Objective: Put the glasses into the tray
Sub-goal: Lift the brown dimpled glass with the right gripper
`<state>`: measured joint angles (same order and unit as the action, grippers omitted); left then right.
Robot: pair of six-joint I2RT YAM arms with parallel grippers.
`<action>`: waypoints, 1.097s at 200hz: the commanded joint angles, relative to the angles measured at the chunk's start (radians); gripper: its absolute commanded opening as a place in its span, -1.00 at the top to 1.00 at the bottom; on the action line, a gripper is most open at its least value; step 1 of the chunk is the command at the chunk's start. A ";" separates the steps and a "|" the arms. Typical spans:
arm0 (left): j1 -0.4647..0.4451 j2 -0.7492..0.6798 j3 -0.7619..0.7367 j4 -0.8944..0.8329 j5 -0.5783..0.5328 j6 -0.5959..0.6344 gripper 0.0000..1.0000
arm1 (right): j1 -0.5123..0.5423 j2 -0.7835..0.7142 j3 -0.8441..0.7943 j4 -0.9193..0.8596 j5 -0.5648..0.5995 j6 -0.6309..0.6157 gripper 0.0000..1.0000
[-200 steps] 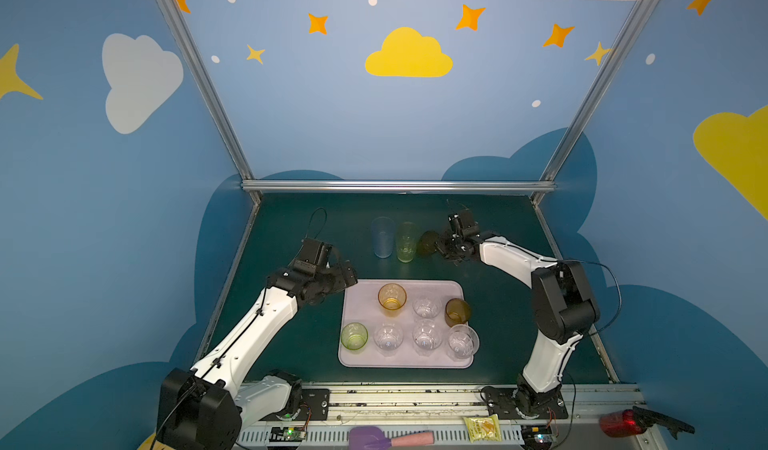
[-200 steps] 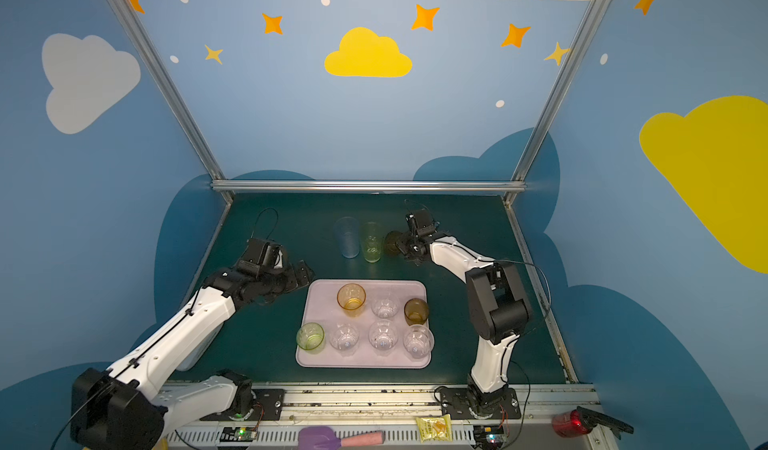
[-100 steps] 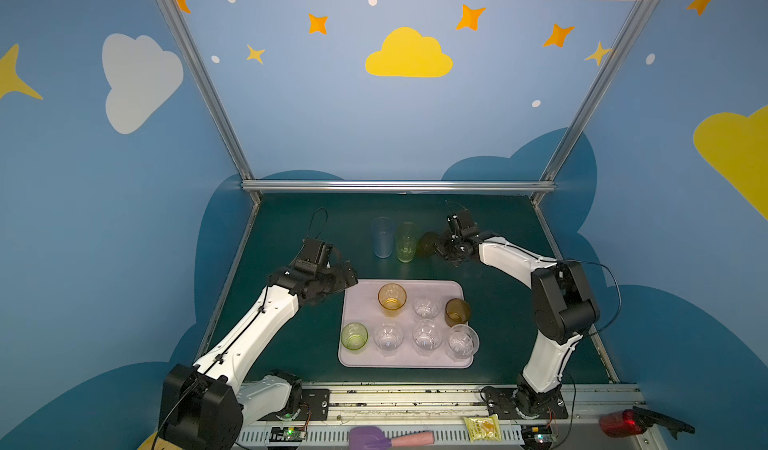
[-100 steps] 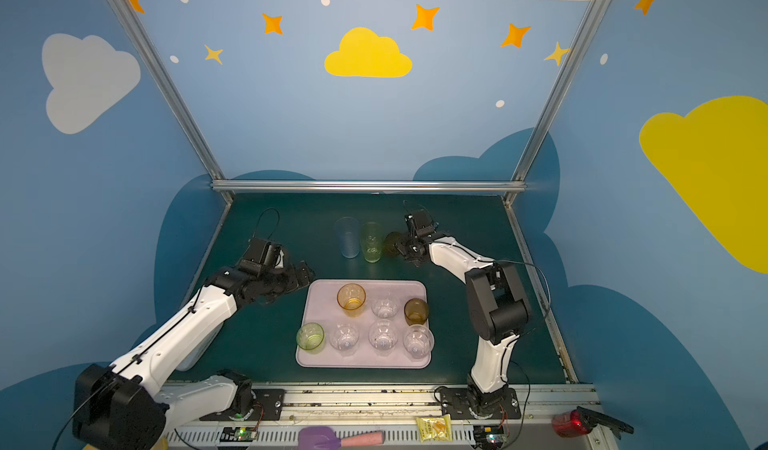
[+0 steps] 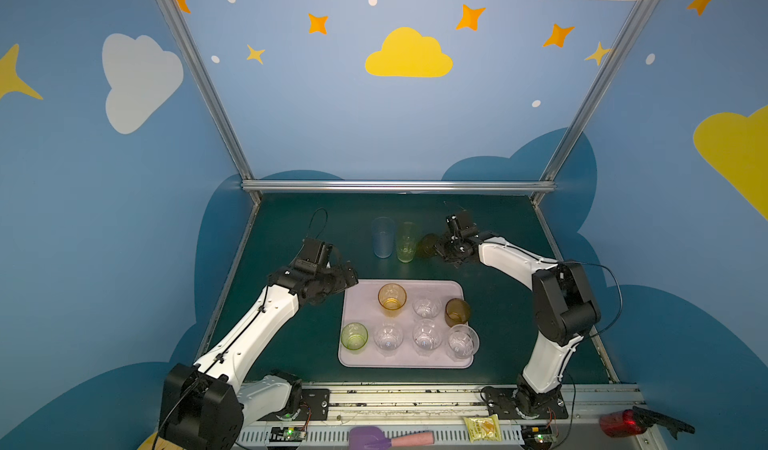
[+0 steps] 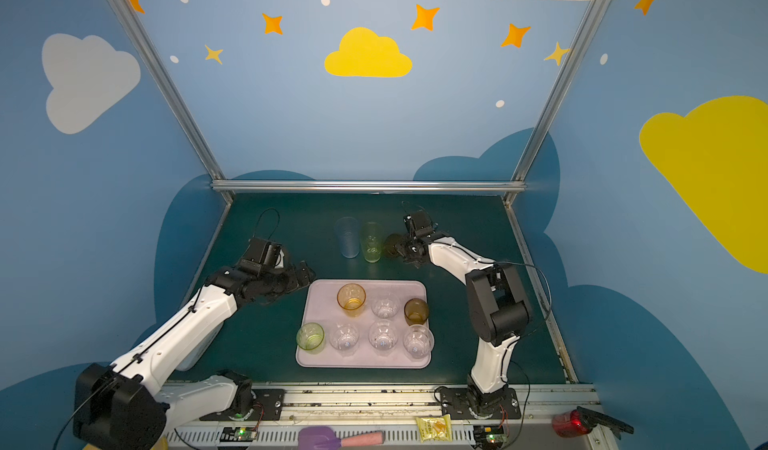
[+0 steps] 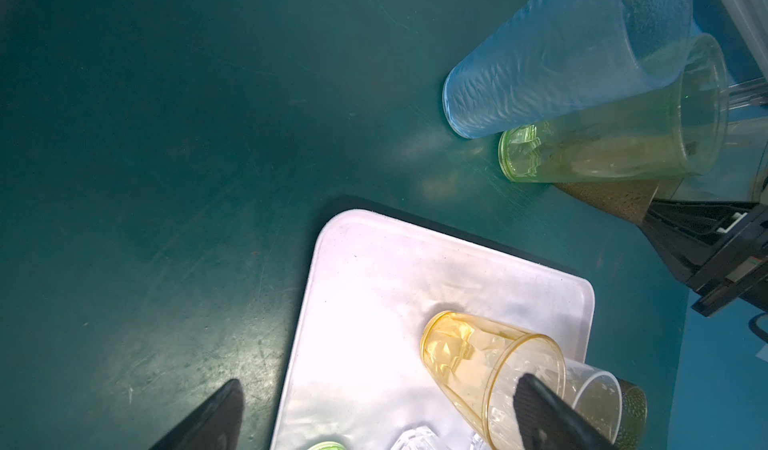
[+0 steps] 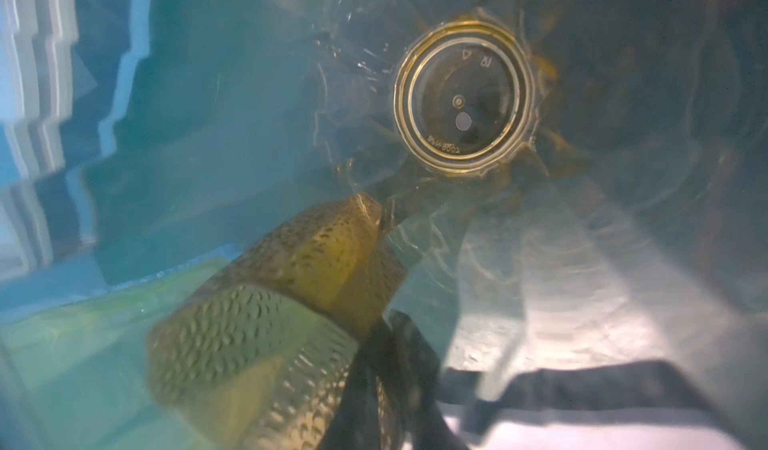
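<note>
The pale pink tray lies at the middle front and holds several short glasses: an amber one, a brown one, a green one and four clear ones. Behind it on the mat stand a tall blue glass and a tall yellow-green glass. Next to them is a dark brown glass, with my right gripper shut on its wall. My left gripper hangs open over the tray's far left corner, holding nothing.
The yellow-green glass stands close against the brown one. Metal frame posts and a cross bar bound the back of the green mat. On the front rail lie a purple spatula, a yellow packet and a red object.
My right gripper's jaws have pinched slightly tighter on the brown glass's wall. The left arm has hardly moved.
</note>
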<state>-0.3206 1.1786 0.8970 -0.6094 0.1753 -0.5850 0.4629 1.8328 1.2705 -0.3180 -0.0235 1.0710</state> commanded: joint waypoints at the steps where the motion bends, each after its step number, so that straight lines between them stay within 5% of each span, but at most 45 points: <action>1: 0.006 0.001 -0.007 0.003 0.006 -0.006 -1.00 | 0.012 -0.051 0.030 -0.031 0.024 -0.018 0.81; 219: 0.006 -0.062 -0.012 0.000 0.065 0.014 -1.00 | 0.085 -0.286 -0.064 -0.093 0.148 -0.085 0.96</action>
<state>-0.3172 1.1244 0.8886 -0.6086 0.2085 -0.5812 0.5274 1.5932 1.2263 -0.4175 0.0948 1.0096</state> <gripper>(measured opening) 0.996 0.048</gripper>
